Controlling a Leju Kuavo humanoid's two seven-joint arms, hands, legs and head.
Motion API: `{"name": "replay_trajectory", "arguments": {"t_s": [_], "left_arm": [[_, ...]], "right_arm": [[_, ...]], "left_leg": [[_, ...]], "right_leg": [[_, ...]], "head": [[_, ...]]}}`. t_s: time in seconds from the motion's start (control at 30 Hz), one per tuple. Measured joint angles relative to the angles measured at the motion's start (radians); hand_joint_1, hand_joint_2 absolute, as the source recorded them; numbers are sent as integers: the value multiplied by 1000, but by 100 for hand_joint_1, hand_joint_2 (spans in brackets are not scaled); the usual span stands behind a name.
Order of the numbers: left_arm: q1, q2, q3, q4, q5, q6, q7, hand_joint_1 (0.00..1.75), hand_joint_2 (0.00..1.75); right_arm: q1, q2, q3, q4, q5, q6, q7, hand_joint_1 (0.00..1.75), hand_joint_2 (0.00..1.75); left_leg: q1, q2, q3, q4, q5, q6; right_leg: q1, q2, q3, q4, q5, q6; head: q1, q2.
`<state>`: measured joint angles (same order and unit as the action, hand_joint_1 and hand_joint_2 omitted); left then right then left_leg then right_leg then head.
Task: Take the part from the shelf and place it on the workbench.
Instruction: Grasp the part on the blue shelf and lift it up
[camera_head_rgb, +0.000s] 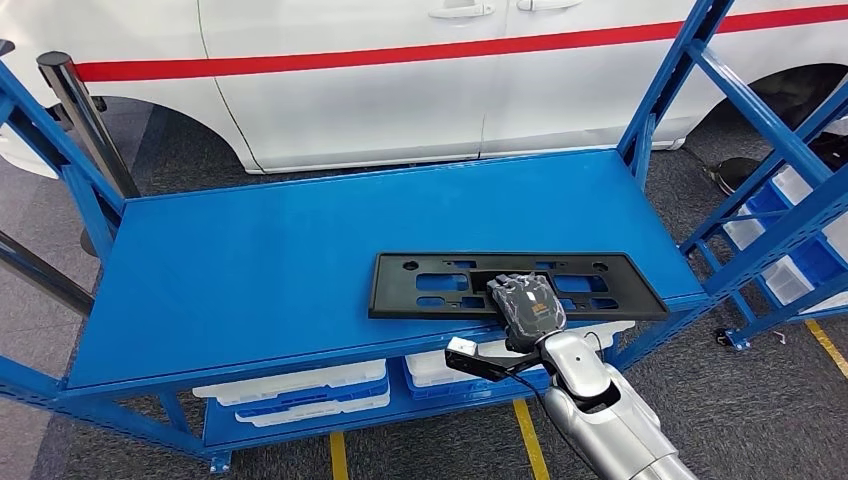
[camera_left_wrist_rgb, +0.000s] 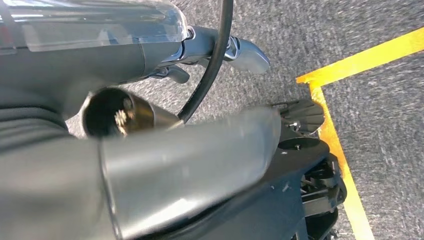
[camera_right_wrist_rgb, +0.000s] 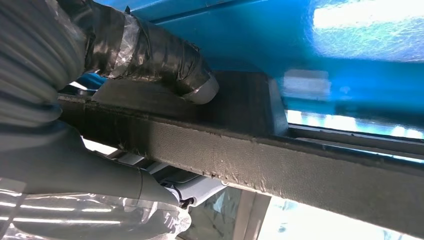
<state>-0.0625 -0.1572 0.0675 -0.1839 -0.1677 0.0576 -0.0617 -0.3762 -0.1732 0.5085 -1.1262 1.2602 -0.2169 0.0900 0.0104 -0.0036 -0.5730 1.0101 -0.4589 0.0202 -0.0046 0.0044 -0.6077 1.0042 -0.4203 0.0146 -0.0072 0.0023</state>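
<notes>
Fingers (camera_right_wrist_rgb: 150, 60) of the right hand (camera_head_rgb: 527, 305) grip the black part (camera_head_rgb: 420, 285) on the blue shelf (camera_head_rgb: 250, 270); no writing legible.

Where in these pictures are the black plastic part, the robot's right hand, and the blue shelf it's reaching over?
black part (camera_head_rgb: 430, 283): head view, on its left half.
right hand (camera_head_rgb: 527, 303): head view, on the back of the hand.
blue shelf (camera_head_rgb: 300, 250): head view, on its bare top surface.

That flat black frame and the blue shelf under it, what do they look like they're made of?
The black frame looks like moulded plastic: matte, with a fine grainy texture on its edge in the right wrist view, held by the right hand. The blue shelf looks like painted sheet metal, smooth and glossy with soft glare.
</notes>
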Motion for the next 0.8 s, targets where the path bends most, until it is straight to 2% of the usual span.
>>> {"name": "replay_trajectory", "arguments": {"t_s": [0.3,0.47,0.8], "left_arm": [[0,0,6,0,-25,35,-24,0,175],[0,0,6,0,-47,69,-11,0,175],[0,0,6,0,-35,63,14,0,175]], "right_arm": [[4,0,0,-4,-1,-10,-9,175,175],[10,-1,0,-10,-1,-15,-10,175,175],[12,-2,0,-11,0,-19,-18,175,175]], "left_leg": [[0,0,0,0,0,0],[0,0,0,0,0,0],[0,0,0,0,0,0]], "right_leg": [[0,0,0,0,0,0],[0,0,0,0,0,0],[0,0,0,0,0,0]], "head": [[0,0],[0,0],[0,0]]}}
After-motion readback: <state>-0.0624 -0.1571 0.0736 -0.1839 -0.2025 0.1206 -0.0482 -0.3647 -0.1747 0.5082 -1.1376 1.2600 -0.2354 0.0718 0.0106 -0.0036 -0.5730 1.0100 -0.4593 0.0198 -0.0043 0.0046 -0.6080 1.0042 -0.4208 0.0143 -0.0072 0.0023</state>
